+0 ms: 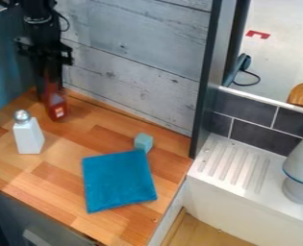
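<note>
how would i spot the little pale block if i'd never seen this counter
Start at the wooden counter and find the flat blue cloth lying on it. At the cloth's corner nearest the wall and the sink side sits the block. It is small, chunky and pale blue-green, unlike the flat, deeper blue cloth.

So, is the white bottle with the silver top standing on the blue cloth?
No, the white bottle stands upright on the wooden counter, with bare wood between it and the blue cloth.
</note>
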Robot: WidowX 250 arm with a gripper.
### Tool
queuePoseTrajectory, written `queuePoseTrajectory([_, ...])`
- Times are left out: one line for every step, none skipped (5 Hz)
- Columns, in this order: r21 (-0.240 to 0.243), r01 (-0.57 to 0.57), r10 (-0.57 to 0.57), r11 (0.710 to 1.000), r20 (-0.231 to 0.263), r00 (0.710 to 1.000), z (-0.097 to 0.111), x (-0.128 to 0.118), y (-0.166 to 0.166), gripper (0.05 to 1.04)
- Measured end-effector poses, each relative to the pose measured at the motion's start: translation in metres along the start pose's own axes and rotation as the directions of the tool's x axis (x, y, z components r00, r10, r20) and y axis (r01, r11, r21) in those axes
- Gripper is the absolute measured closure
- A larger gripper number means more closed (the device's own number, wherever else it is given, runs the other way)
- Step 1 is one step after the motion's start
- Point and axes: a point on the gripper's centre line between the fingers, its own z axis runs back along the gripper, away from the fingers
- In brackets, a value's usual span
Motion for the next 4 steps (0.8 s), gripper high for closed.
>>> queuePoseTrajectory([0.001,-0.007,0.007,1.0,-0.019,1.0,-0.0086,-0.0014,0.0002,0.751])
queuePoseTrajectory([0.0,-0.008,0.008,1.0,-0.016,1.0,-0.009,-0.001,0.0,0.683])
queuePoseTrajectory([-0.001,-0.012,0.012,1.0,-0.014,1.0,-0.009,-0.0007,-0.0001,0.383])
queuePoseTrajectory([-0.003,-0.008,0.008,1.0,-0.013,1.0,-0.009,-0.0006,-0.0006,0.109])
